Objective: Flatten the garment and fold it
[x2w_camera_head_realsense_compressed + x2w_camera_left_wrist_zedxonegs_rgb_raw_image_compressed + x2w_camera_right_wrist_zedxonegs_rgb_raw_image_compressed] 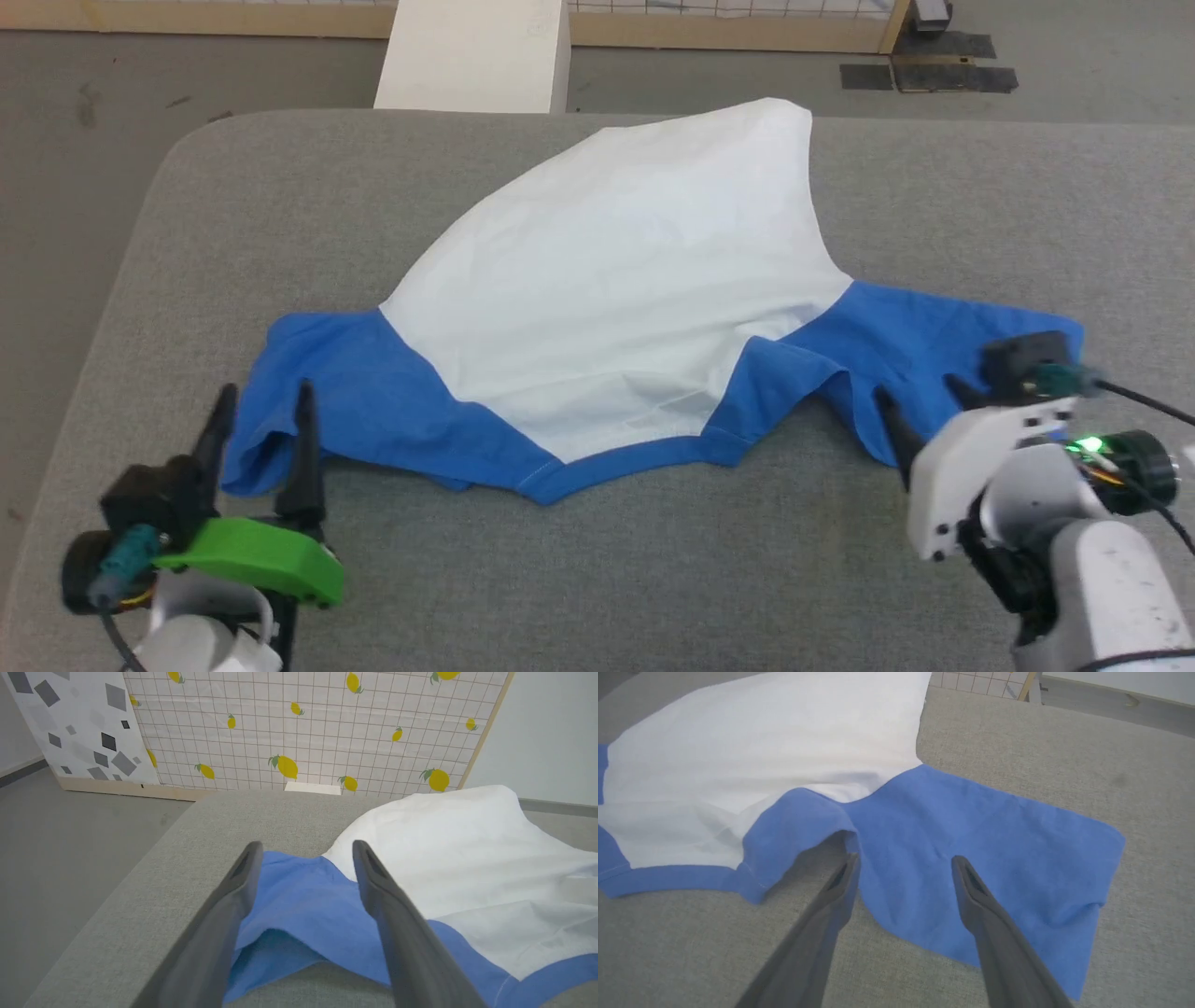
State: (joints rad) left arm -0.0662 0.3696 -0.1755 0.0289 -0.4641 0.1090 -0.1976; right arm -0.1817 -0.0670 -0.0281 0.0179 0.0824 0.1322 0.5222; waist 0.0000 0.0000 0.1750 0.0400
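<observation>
White-and-blue garment (616,280) lies spread but wrinkled on grey table (934,187); both jaws gape, clasping nothing.

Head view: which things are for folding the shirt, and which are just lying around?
For the job:
- the garment, white with blue sleeves
- left gripper, open at one sleeve
- right gripper, open at the other sleeve
- grey table under the garment

Just lying about:
- white box beyond the table
- lemon-print panel
- dark mats on the floor

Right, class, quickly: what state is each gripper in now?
Left gripper: open, empty, above the soft white, blue-sleeved T-shirt.
Right gripper: open, empty.
</observation>
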